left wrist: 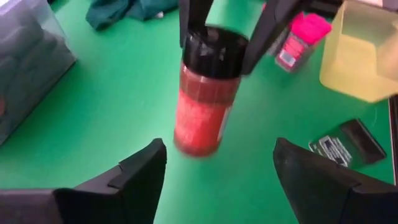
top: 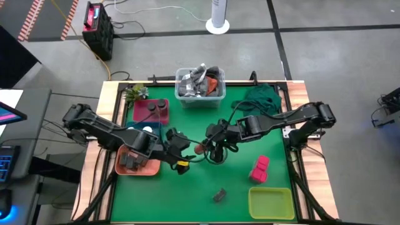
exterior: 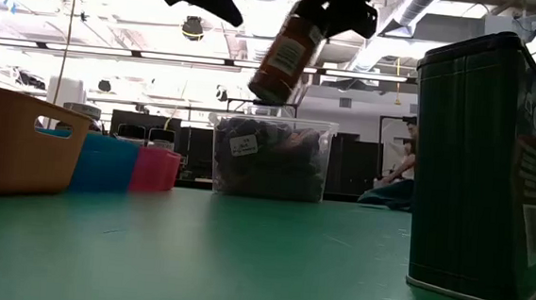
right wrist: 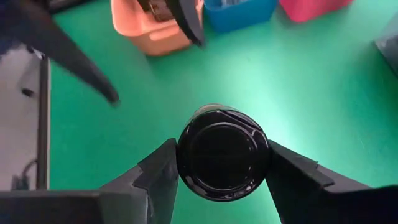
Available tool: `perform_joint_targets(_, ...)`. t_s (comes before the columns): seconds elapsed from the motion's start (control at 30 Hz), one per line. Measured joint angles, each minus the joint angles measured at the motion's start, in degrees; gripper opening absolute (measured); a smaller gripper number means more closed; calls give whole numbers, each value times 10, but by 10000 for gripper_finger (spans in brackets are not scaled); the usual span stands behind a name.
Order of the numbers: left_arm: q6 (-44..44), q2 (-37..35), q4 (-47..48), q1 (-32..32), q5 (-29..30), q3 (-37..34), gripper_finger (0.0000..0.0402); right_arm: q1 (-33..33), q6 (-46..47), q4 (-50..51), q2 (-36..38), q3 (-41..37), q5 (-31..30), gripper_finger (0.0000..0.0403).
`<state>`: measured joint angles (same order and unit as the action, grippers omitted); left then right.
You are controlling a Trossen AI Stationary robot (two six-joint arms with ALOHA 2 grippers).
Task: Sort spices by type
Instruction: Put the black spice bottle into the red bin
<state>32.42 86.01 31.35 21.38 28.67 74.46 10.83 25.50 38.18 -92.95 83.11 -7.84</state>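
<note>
We hold a red spice jar (left wrist: 208, 99) by its black cap with the right gripper (right wrist: 222, 163), whose two fingers press the cap from both sides, and the jar hangs tilted in the air above the green table (top: 187, 194), near the middle of the high view. The left gripper (left wrist: 217, 171) moves in toward it with its fingers spread wide, so we judge that a handover is coming. The first risk is the grip itself: we pinch only the smooth round cap, and because the jar leans, it could turn or slide out and fall on the table. The second risk is a collision, since both arms meet at the centre of the high view and the open left fingers (left wrist: 140, 171) may knock the jar before they close around its body. If the right gripper releases too early, the jar will drop. Other spices lie apart: two pink blocks (top: 260, 169) at the lower right of the high view, a dark tin (top: 219, 196) at the lower centre, and what seem to be dark tins in the orange tray (top: 147, 170) at the left, although the arm partly hides them.
</note>
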Motion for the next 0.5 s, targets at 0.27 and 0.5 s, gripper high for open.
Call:
perform_joint_targets(0.27,-56,3,-61,-19,30,0,307,-1,30,-51,0,0,1,235)
perform_joint_targets(0.5,-100,13,-79,-24,31,0,307,-1,43,-79,0,0,2,235)
